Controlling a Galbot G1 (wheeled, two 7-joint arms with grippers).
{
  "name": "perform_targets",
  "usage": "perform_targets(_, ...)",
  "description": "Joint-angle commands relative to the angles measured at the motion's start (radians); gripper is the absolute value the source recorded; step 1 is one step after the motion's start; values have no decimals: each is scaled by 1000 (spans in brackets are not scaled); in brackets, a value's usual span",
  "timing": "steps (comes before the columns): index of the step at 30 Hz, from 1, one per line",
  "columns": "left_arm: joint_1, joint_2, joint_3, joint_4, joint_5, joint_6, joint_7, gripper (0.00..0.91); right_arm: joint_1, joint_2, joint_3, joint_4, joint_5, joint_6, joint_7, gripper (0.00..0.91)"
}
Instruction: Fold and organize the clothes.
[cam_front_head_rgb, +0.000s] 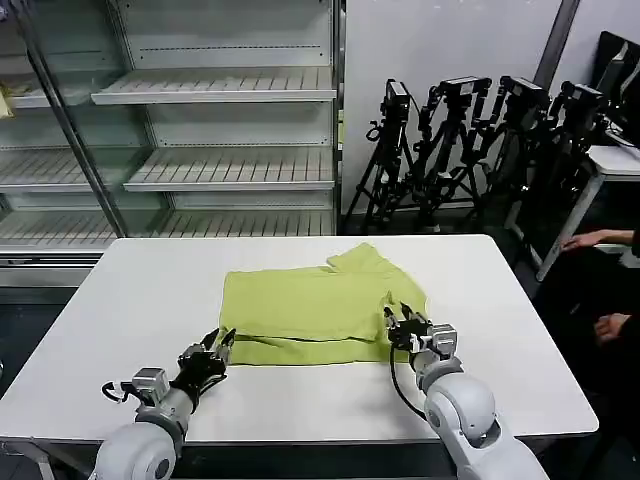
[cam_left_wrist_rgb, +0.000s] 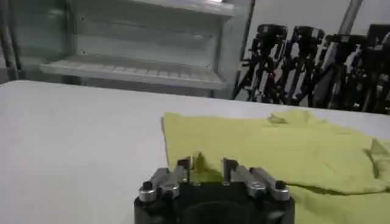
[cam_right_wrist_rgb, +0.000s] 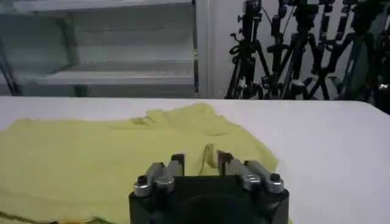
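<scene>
The lime-green T-shirt (cam_front_head_rgb: 320, 315) lies near the middle of the white table (cam_front_head_rgb: 120, 300), already folded at least once: its near edge shows a doubled layer, and one sleeve (cam_front_head_rgb: 365, 262) sticks out toward the far right corner of the bundle. So the folding looks partly done (a rough rectangle, plain side up), with the stray sleeve and at least one more fold still to go, and then the tidying away. The left gripper (cam_front_head_rgb: 222, 345) sits at the near-left corner of the cloth, its fingers (cam_left_wrist_rgb: 183, 165) spread with a fold of fabric rising between them. The right gripper (cam_front_head_rgb: 407, 325) sits at the near-right edge, likewise spread over a small ridge of cloth. Neither has pinched the fabric yet, by the look of it.
</scene>
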Motion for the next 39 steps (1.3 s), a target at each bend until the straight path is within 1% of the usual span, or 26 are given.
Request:
perform_targets(1, 67, -10, -8, -3, -1, -2, 0, 907, -114, 4, 74, 69, -26, 18, -5, 907)
perform_targets(7, 37, -12, 7, 40, 1, 1, 0, 907, -174, 6, 146, 49, -30, 2, 7, 907)
perform_targets(8, 34, -12, 8, 45, 1, 1, -2, 695, -178, 6, 148, 47, -28, -3, 8, 907)
perform_targets(9, 29, -12, 10, 52, 0, 1, -3, 524, -181, 6, 150, 43, -23, -7, 10, 907)
perform_targets(10, 25, -10, 14, 59, 0, 1, -3, 242, -186, 8, 150, 37, -12, -16, 17, 907)
perform_targets(11, 24, -10, 15, 62, 0, 1, -4, 71, -187, 9, 150, 35, -8, -21, 20, 907)
perform_targets(12, 21, -9, 16, 66, 0, 1, -5, 40, -188, 11, 149, 29, 4, -26, 25, 907)
perform_targets(13, 19, -9, 19, 70, 1, 0, -5, 30, -189, 14, 148, 24, 18, -33, 31, 806)
perform_targets(15, 18, -8, 21, 73, 1, -3, -6, 30, -190, 19, 145, 16, 46, -41, 41, 131)
perform_targets(16, 18, -7, 22, 74, 0, -4, -6, 30, -191, 20, 142, 14, 68, -41, 46, 30)
perform_targets(17, 18, -7, 22, 75, 0, -4, -6, 30, -193, 22, 137, 15, 85, -41, 52, 0)
perform_targets(21, 21, -6, 25, 74, -2, -4, -6, 30, -206, 29, 114, 29, 103, -40, 59, 0)
perform_targets(29, 30, -10, 29, 68, -19, 1, -5, 30, -212, 31, 100, 41, 96, -35, 62, 0)
perform_targets(39, 86, -18, 17, 17, -22, 1, -8, 30, -277, 16, 122, 107, 82, -28, 54, 0)
